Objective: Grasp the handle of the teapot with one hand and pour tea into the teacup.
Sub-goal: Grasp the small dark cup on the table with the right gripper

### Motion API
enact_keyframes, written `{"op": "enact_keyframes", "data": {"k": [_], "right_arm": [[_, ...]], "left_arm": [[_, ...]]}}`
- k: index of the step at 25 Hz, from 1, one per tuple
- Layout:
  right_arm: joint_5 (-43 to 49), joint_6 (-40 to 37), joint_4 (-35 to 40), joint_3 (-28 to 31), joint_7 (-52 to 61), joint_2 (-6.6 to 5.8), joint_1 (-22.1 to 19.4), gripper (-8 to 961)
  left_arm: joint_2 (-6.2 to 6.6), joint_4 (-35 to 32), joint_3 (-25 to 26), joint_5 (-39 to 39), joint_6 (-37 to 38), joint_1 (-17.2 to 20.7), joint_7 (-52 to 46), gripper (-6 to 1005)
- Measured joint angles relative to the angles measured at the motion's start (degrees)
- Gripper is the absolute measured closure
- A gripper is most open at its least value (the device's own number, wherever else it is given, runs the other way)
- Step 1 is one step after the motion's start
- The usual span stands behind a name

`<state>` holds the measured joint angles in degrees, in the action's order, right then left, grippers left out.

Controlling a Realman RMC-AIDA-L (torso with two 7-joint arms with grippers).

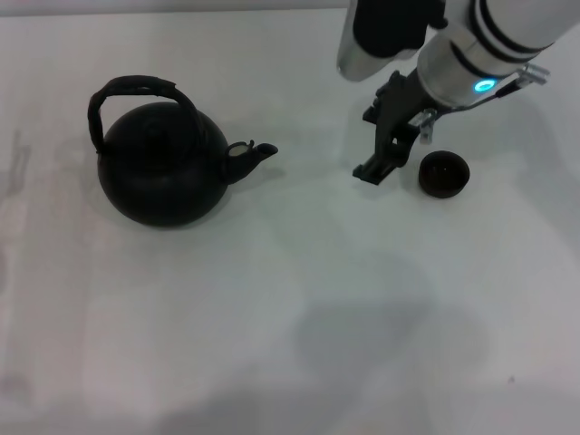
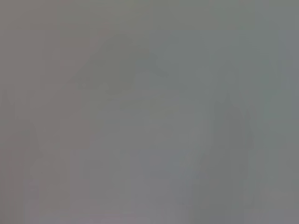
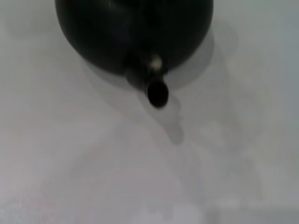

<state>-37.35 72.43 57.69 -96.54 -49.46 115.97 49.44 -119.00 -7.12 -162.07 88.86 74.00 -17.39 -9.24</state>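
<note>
The teapot (image 1: 163, 168) is a large round matte black pot standing on the left of the white table (image 1: 299, 326). Its arched black handle (image 1: 136, 88) rises over the lid, and the short spout (image 1: 254, 156) points right. In the right wrist view the teapot (image 3: 135, 28) fills the picture's edge, its spout (image 3: 156, 91) facing the camera. The teacup (image 1: 443, 174), small, round and black, stands upright at the right. My right gripper (image 1: 385, 154) hangs just left of the teacup, between it and the spout, touching neither. The left gripper is out of view.
The right arm (image 1: 471, 54) reaches in from the top right corner above the teacup. Only a blank grey surface shows in the left wrist view. Bare white table stretches across the whole front half.
</note>
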Motion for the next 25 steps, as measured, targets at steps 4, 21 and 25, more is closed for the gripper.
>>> {"op": "enact_keyframes", "data": {"k": [4,21,25], "right_arm": [[1.5,-1.1,-4.0,-1.4,2.4,0.06,1.4,154],[5.8,-1.8,-8.7,-1.4,5.7,-0.27,1.5,165],[7.0,-1.6,-8.9,-1.4,6.4,-0.25,1.2,168]], "left_arm": [[0.00,0.0,0.0,0.0,0.0,-0.1,-0.2,213],[-0.09,0.0,0.0,1.5,-0.2,-0.4,-0.3,212],[-0.09,0.0,0.0,1.5,-0.5,-0.5,-0.3,212]]}}
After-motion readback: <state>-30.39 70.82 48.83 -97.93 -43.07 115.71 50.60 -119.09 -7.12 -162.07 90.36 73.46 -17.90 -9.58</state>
